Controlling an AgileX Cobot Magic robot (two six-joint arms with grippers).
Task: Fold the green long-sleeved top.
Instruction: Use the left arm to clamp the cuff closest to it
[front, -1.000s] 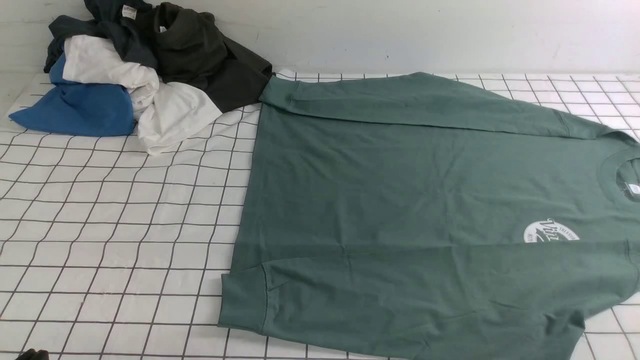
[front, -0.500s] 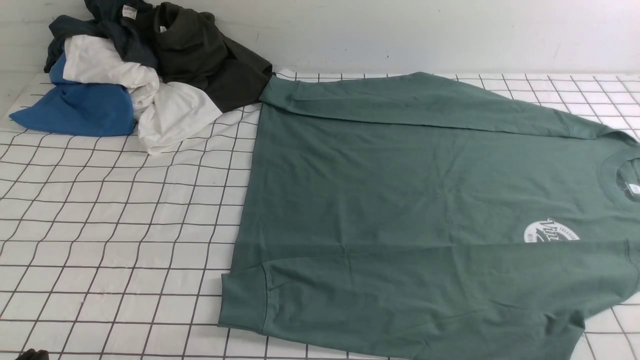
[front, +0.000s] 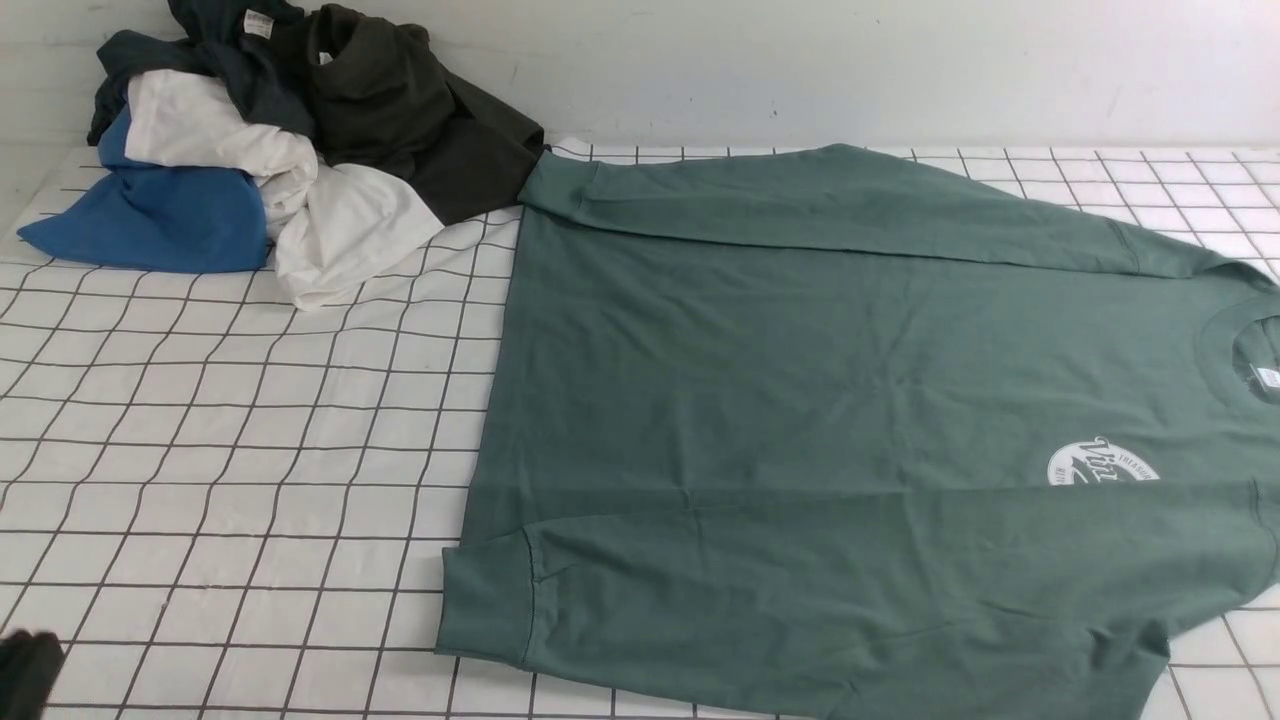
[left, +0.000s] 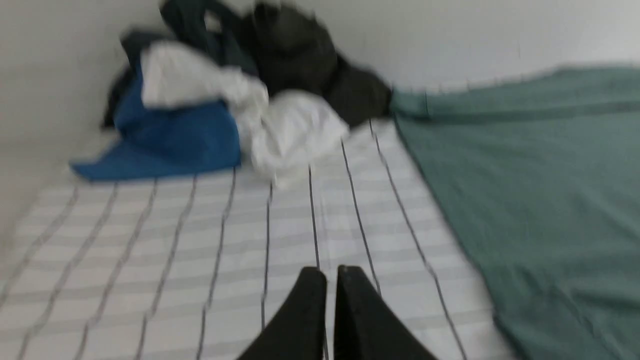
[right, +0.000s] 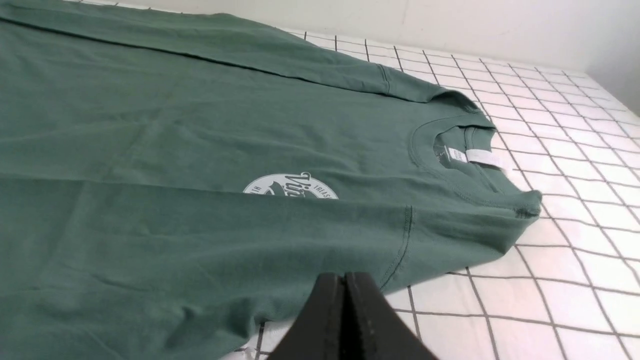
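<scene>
Movement: left hand (left: 330, 274), closed and empty, creeps further into view; right hand (right: 344, 275) likewise closed; green long-sleeved top (front: 850, 400) unmoved.

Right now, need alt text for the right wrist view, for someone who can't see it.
A green long-sleeved top lies flat on a white gridded cloth, one sleeve folded across its body and hiding half of a round white logo. The shut black right gripper sits in the foreground by the top's edge, holding nothing.
</scene>
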